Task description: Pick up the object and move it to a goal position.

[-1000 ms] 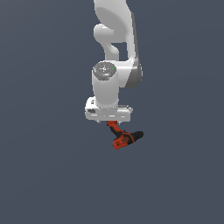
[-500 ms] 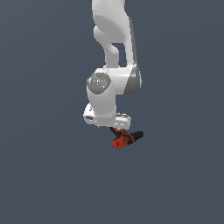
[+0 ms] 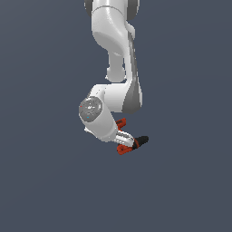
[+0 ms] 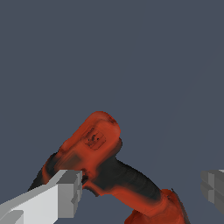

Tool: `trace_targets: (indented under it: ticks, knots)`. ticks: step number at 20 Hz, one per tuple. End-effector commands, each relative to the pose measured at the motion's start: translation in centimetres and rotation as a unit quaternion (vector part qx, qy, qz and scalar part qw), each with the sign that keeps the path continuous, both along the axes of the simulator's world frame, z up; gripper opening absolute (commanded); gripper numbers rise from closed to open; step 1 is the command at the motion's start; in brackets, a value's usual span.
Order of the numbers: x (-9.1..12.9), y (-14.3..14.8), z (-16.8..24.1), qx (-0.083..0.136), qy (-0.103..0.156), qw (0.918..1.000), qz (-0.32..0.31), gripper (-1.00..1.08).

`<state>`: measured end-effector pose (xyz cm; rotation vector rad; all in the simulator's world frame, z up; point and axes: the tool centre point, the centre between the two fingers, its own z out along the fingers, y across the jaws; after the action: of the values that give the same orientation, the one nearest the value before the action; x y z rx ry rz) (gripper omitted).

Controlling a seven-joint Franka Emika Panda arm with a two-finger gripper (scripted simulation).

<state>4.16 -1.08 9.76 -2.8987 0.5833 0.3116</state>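
In the exterior view the white arm (image 3: 115,59) is bending down and tilting its jaws (image 3: 128,139) toward the exterior view's right, where the small red-orange and black drill (image 3: 133,144) is showing just below the hand with its black chuck tip (image 3: 142,140) pointing to that side. The wrist view is showing the jaws spread wide, one grey fingertip (image 4: 70,192) sitting against the drill's body near the black front end and the other fingertip (image 4: 213,184) standing well apart from the handle, so nothing is being pinched.
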Motion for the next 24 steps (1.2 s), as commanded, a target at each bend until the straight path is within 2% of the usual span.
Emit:
trace_targets:
  ticks: [1,6,12,18,24]
  knots:
    - [0.6,0.2,-0.7,0.015,0.017,0.9994,-0.025,1.08]
    - [1.7,0.5,-1.9,0.045,0.051,0.9951,-0.071,1.08]
    - [2.7,1.0,-3.3,0.084,0.093,0.9846,-0.122,1.08]
    - [3.4,1.4,-4.4,0.123,0.136,0.9688,-0.166,1.08]
    - [3.7,1.6,-5.3,0.163,0.179,0.9484,-0.205,1.08]
